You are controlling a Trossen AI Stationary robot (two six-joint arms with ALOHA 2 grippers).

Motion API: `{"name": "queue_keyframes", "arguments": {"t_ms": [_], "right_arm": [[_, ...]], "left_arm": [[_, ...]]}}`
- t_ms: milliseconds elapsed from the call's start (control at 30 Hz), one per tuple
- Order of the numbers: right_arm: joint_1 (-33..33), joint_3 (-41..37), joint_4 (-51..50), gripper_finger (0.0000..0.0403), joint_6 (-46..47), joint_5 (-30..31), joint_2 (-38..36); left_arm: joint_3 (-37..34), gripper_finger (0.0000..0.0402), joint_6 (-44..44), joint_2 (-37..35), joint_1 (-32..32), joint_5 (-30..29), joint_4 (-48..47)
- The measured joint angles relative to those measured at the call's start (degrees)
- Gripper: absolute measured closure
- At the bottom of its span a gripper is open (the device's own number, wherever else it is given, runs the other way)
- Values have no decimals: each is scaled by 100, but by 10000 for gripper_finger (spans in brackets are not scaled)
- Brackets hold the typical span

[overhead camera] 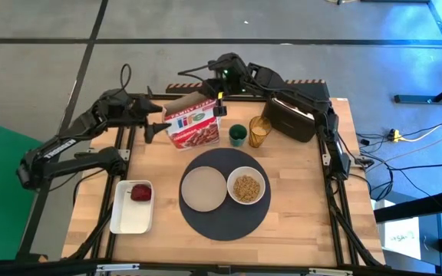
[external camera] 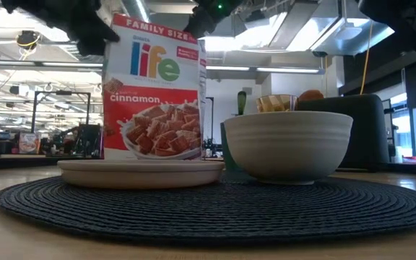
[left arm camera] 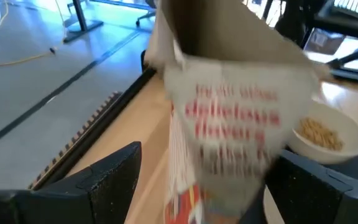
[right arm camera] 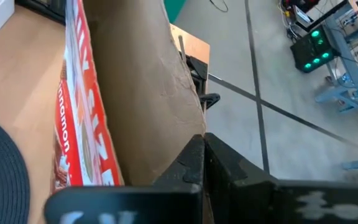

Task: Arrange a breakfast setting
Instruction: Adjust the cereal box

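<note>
A red-and-white cereal box (overhead camera: 194, 123) stands tilted at the table's far side, behind the dark grey mat (overhead camera: 225, 222). Its foot is hidden behind the plate in the low view. My right gripper (overhead camera: 219, 107) is shut on the box's open top. My left gripper (overhead camera: 156, 126) is open, with one finger on each side of the box (left arm camera: 229, 124). The beige plate (overhead camera: 204, 188) and the white bowl (overhead camera: 246, 186), which holds cereal, sit on the mat. The green cup (overhead camera: 238, 134) and the amber glass (overhead camera: 259, 131) stand just beyond the mat. The red fruit (overhead camera: 140, 192) lies in the white tray. My right gripper pinches the brown cardboard top flap (right arm camera: 188, 118) of the cereal box at its edge, between its two fingers (right arm camera: 188, 168). It comes from the table's far right, above the box. My left gripper: I cannot tell whether its fingers (left arm camera: 107, 180) touch the box's narrow sides.
The black toaster (overhead camera: 294, 116) stands at the far right with something orange-brown in its top (external camera: 310, 94). The white tray (overhead camera: 129, 218) lies at the near left. There is bare wood along the near edge and at the right.
</note>
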Motion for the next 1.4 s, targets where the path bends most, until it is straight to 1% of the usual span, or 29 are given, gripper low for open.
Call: {"name": "queue_keyframes", "arguments": {"t_ms": [100,167,233,333,400,433,467,567,667,767,833,933,1067,1233,1400], "right_arm": [[-2,-2,19,403,-15,-27,0],[2,-4,70,403,-9,-13,0],[2,-6,133,399,23,110,8],[2,-13,195,386,236,465,11],[3,-13,200,371,366,731,11],[5,-13,222,361,439,873,11],[5,-13,255,352,480,986,11],[5,-13,383,320,502,1265,9],[5,-13,559,289,501,1488,3],[2,-14,627,264,509,1633,0],[-4,-14,625,252,512,1677,-2],[-9,-14,625,239,516,1655,-4],[-9,-15,663,235,514,1625,-13],[-9,-13,720,236,496,1629,-22],[-9,-13,687,236,494,1633,-22]], "left_arm": [[0,106,-135,268,-108,-34,435],[0,140,-185,407,-226,-221,603],[0,188,-188,502,-326,-660,653],[0,281,-185,532,-383,-1293,638],[0,346,-154,526,-373,-1543,631],[0,372,-161,505,-364,-1630,614],[-1,385,-215,467,-353,-1705,601],[-11,393,-326,276,-317,-2190,519],[-11,398,-498,-25,-320,-3091,358],[-9,399,-1077,-264,-308,-4116,165],[-9,399,-1303,-409,-308,-4532,-148],[0,400,-1441,-526,-313,-4576,-462],[15,400,-2107,-568,-315,-4604,-814],[13,400,-2552,-587,-315,-4566,-669],[11,401,-2660,-595,-315,-4717,-708]]}}
